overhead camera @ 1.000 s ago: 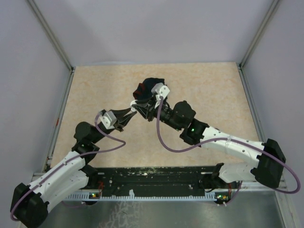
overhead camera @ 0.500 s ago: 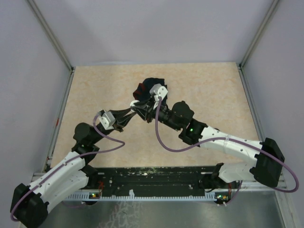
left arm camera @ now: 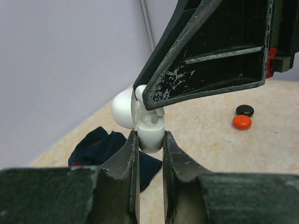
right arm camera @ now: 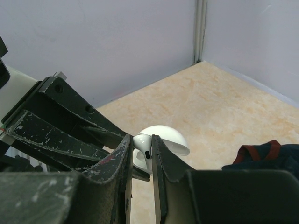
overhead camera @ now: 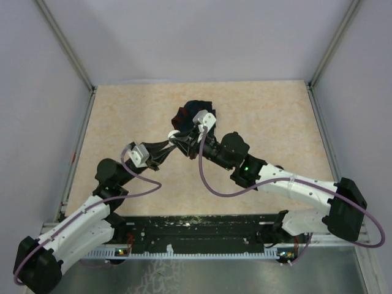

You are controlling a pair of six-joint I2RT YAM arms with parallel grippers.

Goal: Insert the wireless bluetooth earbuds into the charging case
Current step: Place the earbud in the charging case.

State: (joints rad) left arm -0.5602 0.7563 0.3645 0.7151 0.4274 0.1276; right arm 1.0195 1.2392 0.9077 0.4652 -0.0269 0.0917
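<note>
The white charging case (left arm camera: pixel 149 135) hangs above the table with its lid (left arm camera: pixel 122 108) swung open, and my left gripper (left arm camera: pixel 150 140) is shut on its body. My right gripper (right arm camera: pixel 140 140) is shut on a white earbud (right arm camera: pixel 144 151), stem downward, directly over the case's open top. In the left wrist view the right fingers (left arm camera: pixel 210 56) cover most of that earbud (left arm camera: pixel 140 92). From above, both grippers meet at the case (overhead camera: pixel 175 134), the left gripper (overhead camera: pixel 172 143) below-left and the right gripper (overhead camera: pixel 184 139) to the right.
A dark navy cloth with red trim (overhead camera: pixel 190 112) lies on the table just behind the grippers, also showing as the cloth (left arm camera: pixel 100 144) under the case. A black disc (left arm camera: pixel 244 110) and an orange-red disc (left arm camera: pixel 242 122) lie on the tabletop. Walls enclose the table.
The right wrist has shifted slightly left and down toward the case with the earbud. The left arm has stayed still, keeping the case.
</note>
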